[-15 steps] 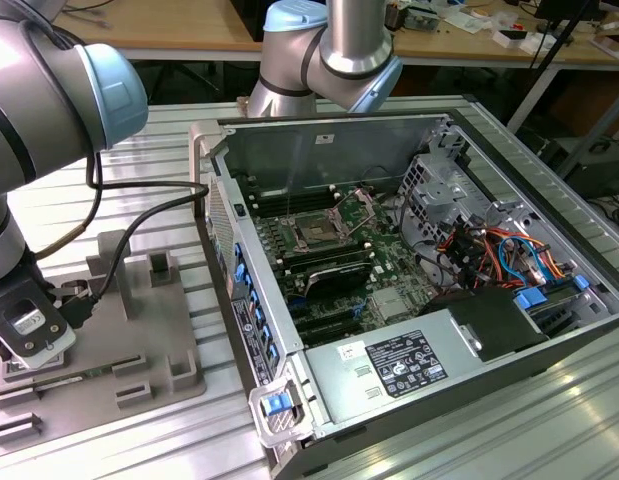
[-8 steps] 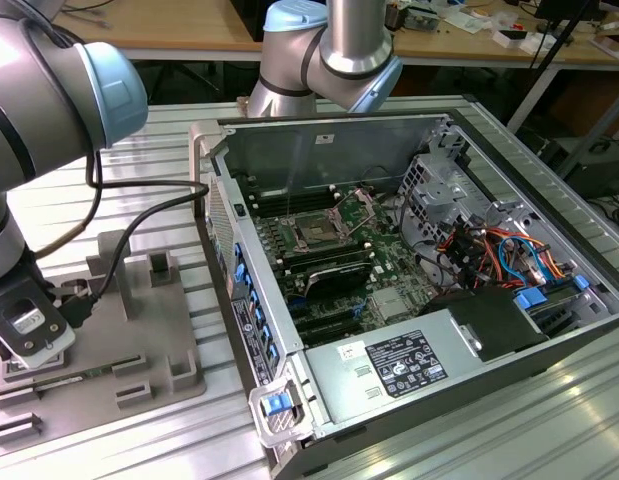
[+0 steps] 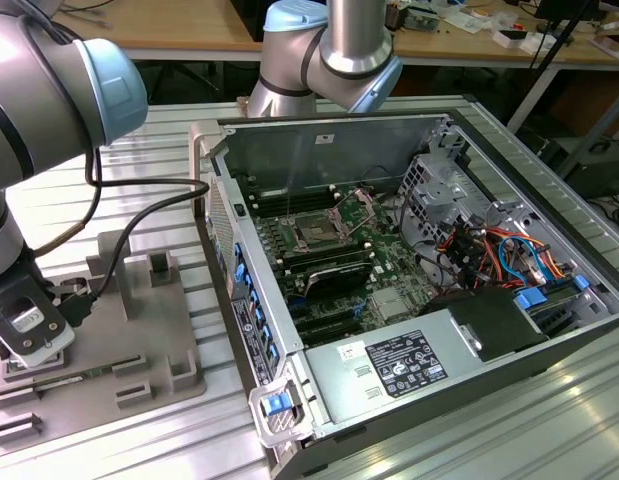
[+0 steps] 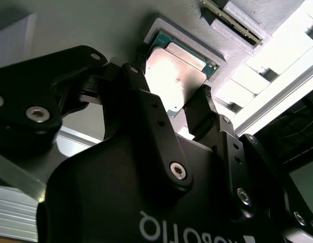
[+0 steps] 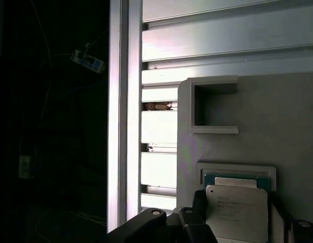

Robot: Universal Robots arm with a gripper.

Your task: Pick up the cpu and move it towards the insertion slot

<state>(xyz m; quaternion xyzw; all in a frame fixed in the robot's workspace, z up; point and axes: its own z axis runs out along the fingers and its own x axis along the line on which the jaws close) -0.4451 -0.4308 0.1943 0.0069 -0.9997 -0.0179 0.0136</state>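
Black metal of the gripper (image 4: pixel 171 76) is held right over the chip (image 4: pixel 182 68), which lies flat in a square recess of the grey tray (image 5: pixel 277 116); it is clamped. Farther off, toward the exterior view's right, the socket (image 3: pixel 317 232) is seen on the green circuit board (image 3: pixel 389 272) inside the opened computer case (image 3: pixel 319 150).

Exterior view high, wide; both wrist views near cpu (image 4: pixel 177 76) (image 5: pixel 237 210).
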